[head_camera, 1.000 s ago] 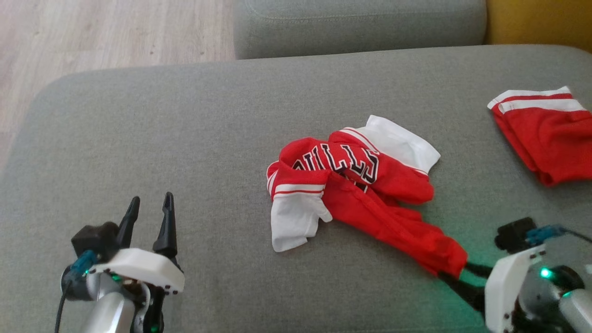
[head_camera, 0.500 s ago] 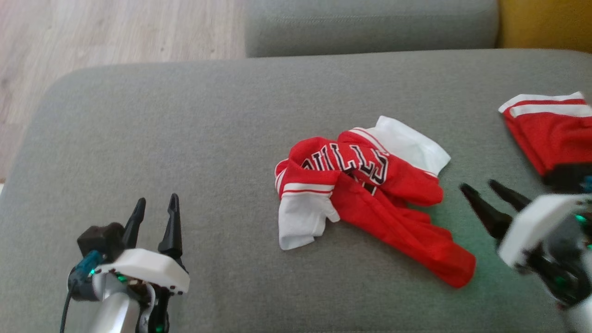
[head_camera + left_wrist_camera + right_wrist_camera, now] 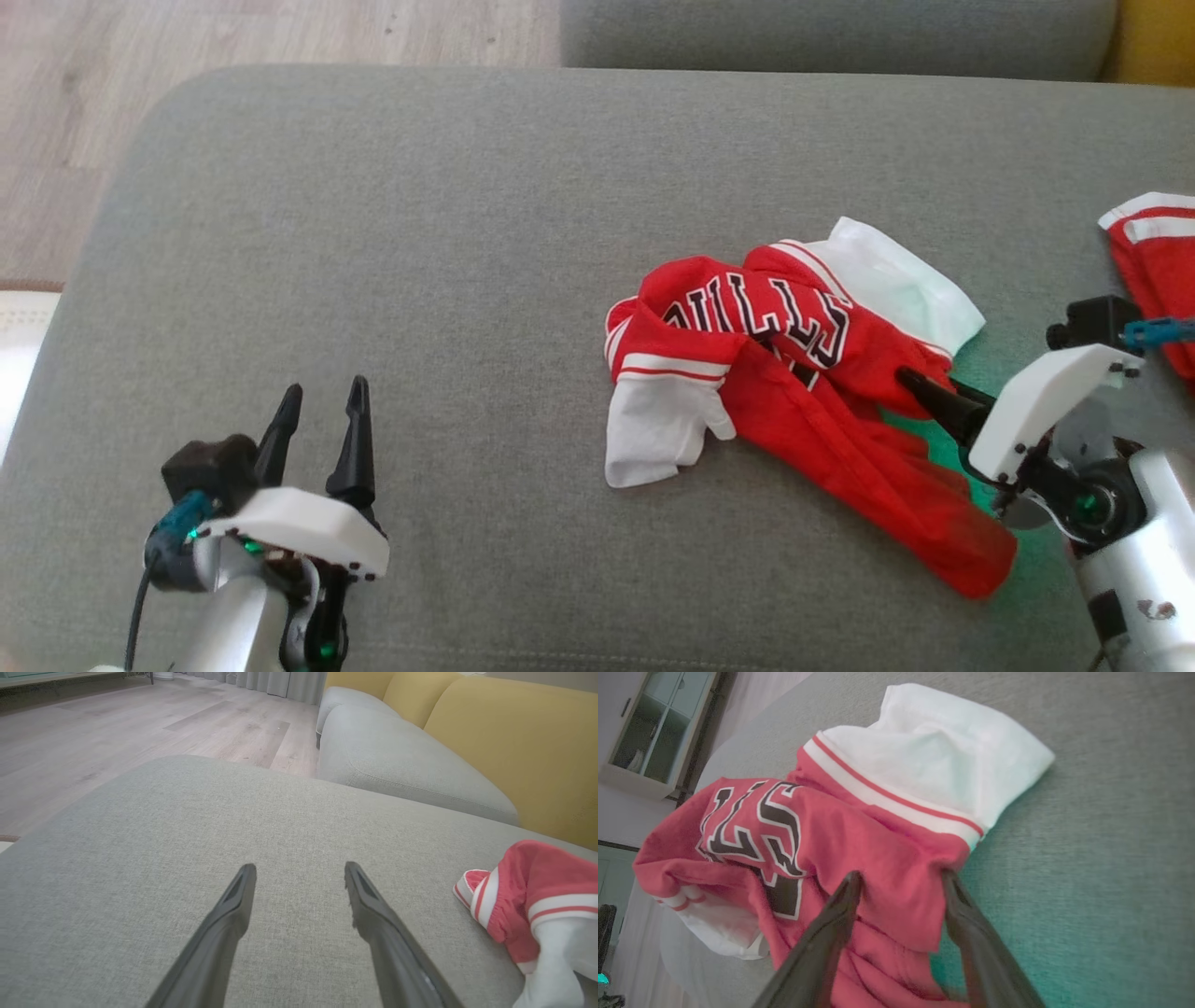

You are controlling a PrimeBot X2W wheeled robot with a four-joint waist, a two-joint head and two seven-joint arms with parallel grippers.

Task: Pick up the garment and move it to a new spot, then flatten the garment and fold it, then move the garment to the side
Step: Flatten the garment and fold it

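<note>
jersey [image 3: 803,373]: red-and-white, crumpled on the grey sofa cushion [image 3: 420,233]
right gripper [image 3: 900,877]: fingers spread, straddling a red jersey fold
left gripper [image 3: 325,390]: fingers spread, empty, above the cushion

Grey seat [image 3: 373,233]: woven fabric, rounded corners, faint seam along near edge. Second grey seat [image 3: 822,37] sits just beside its far edge; yellow backrest [image 3: 514,742] runs along both. Red-and-white cloth [image 3: 1158,261] lies at the near seat's right edge, white stripes on its far side. Floor [image 3: 233,37]: pale wood planks, far left. Pale object [image 3: 23,327] at left, just past the seat. Curtain [image 3: 280,681] hangs at the floor's far end. Glass-door cabinet [image 3: 658,723] stands against a wall
</note>
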